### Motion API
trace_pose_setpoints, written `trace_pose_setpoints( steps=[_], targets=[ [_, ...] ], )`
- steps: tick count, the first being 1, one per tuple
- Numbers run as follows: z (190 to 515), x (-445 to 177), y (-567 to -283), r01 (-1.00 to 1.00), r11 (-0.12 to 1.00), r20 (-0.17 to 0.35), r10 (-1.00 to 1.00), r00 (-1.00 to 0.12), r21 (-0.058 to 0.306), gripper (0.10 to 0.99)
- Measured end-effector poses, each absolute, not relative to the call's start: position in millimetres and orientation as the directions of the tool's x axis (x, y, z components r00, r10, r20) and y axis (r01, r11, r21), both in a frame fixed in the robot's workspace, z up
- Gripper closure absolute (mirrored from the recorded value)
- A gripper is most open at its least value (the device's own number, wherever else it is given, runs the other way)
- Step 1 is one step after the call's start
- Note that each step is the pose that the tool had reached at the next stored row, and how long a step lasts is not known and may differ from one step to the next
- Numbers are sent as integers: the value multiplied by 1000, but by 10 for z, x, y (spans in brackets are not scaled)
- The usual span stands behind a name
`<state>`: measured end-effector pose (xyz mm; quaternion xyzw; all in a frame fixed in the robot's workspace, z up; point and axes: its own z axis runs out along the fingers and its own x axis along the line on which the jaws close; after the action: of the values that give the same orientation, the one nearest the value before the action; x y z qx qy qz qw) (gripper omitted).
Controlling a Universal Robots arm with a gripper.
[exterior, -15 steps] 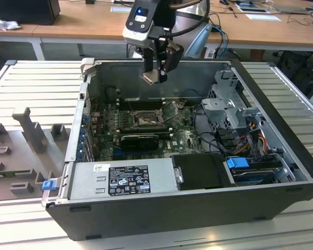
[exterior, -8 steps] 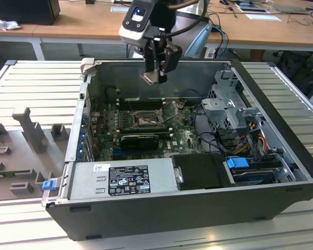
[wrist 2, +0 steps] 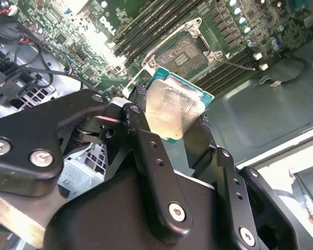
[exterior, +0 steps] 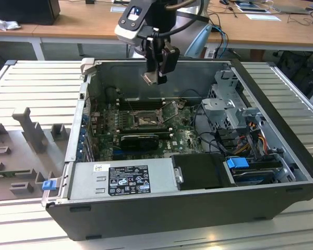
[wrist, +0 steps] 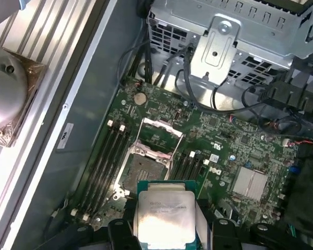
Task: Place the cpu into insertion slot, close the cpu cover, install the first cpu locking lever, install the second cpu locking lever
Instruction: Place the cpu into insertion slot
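Silver-grey cpu (wrist 2: 175, 104): pinched by gripper (wrist 2: 171, 121), above computer case (exterior: 146, 214)
Dark-rimmed insertion slot (wrist: 141, 172): empty
Raised cpu cover (wrist: 159, 138): open
Left: all four steps

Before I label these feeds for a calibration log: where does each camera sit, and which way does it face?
Exterior view: off the arm, higher than the open computer case, looking down into it; the gripper shows, shut on the cpu.
First wrist view: on the wrist, facing the insertion slot past the cpu; fingers show at its sides.
Second wrist view: on the wrist, looking along the fingers toward the slot.
Shared: both wrist views show the held cpu and the empty slot.
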<state>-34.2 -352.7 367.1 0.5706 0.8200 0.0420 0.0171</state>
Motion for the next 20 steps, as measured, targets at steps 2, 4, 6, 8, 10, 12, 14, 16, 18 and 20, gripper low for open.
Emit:
trace_pose_setpoints(
  steps=[2,4,6,8,10,12,14,16,18,20],
  targets=[
    [3670,-341,-3527,941,327,20,944,-330,88,557],
    [3668,-342,-3527,948,305,20,951,-308,88,557],
    [3667,-342,-3527,955,283,20,958,-285,88,557],
    [3665,-342,-3527,963,255,20,966,-258,88,557],
    [3663,-342,-3527,971,221,20,975,-223,88,557],
    [3662,-341,-3527,975,202,20,979,-204,88,557],
    [3659,-342,-3527,982,169,20,985,-171,88,557],
    [3656,-342,-3527,986,141,20,990,-143,88,557],
    [3650,-341,-3527,991,102,20,994,-104,88,557],
    [3646,-341,-3527,993,74,20,997,-77,88,557]
  ],
)
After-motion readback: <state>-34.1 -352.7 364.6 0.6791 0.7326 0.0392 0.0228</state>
